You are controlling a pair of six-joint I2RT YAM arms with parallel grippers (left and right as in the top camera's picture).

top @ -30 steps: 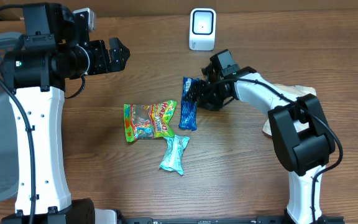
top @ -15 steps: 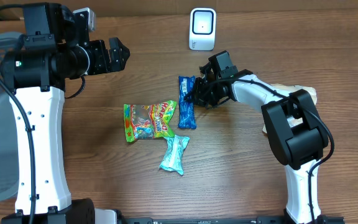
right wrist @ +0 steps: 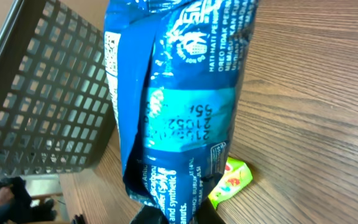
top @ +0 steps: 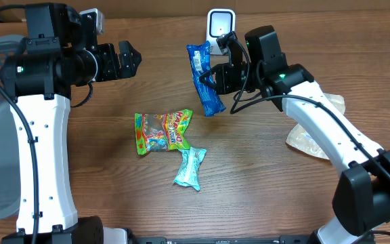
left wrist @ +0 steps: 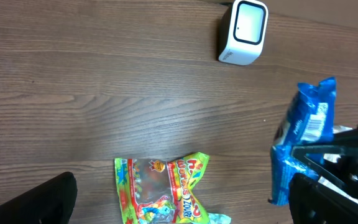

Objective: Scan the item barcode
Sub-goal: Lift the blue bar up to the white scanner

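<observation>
Blue snack packet [top: 203, 78] is hanging clear of the table [top: 269, 196], and the right gripper [top: 217, 78] is pinching it by one long edge with its jaws pressing fully together on the wrapper. It is sitting in the air toward the back of the table, just beside the scanner [top: 220, 30], and it is tilting a little off upright in the overhead view.

Brown wood grain is running left to right across the tabletop, which is looking smooth and matt. A grey wire basket [right wrist: 48, 93] with a square mesh is standing off the table's left side.

Glossy foil is crinkling along the packet, with white print, a paler blue panel carrying dark digits, and a seam running down its length. The scanner is showing as a small white box of smooth plastic with rounded corners and a dark-framed window on its face.

A green candy bag [top: 162, 131] is lying flat near the middle, shiny and wrinkled, with red and yellow lettering. A teal packet [top: 191, 167] is lying just beside its lower corner. A clear plastic bag [top: 310, 139] is lying crumpled near the right edge, partly under the right arm.

Over the back left of the table the left gripper [top: 128, 59] is hanging with its jaws spread wide, holding nothing, well apart from the packet
</observation>
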